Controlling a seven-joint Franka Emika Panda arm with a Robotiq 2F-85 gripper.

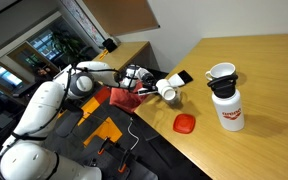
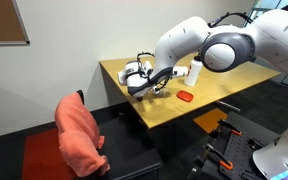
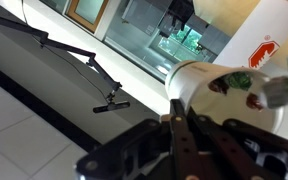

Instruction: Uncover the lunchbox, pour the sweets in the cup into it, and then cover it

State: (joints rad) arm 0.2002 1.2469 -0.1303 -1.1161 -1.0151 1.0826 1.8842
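My gripper (image 1: 160,87) is shut on the rim of the small white cup (image 1: 169,92), which is tilted on its side over the near end of the wooden table. In the wrist view the fingers (image 3: 176,112) pinch the cup's white wall (image 3: 209,85). The cup also shows in an exterior view (image 2: 134,72). The lunchbox's flat red lid (image 1: 184,123) lies alone on the table, also seen in an exterior view (image 2: 185,96). A dark shape just under the cup (image 1: 171,101) may be the lunchbox body; I cannot tell. The sweets show inside the cup in the wrist view.
A tall white flask with red lettering (image 1: 227,108) stands to the side with a white mug (image 1: 221,72) behind it; the flask also shows in the wrist view (image 3: 274,45). A chair draped in red cloth (image 2: 79,135) stands beside the table edge.
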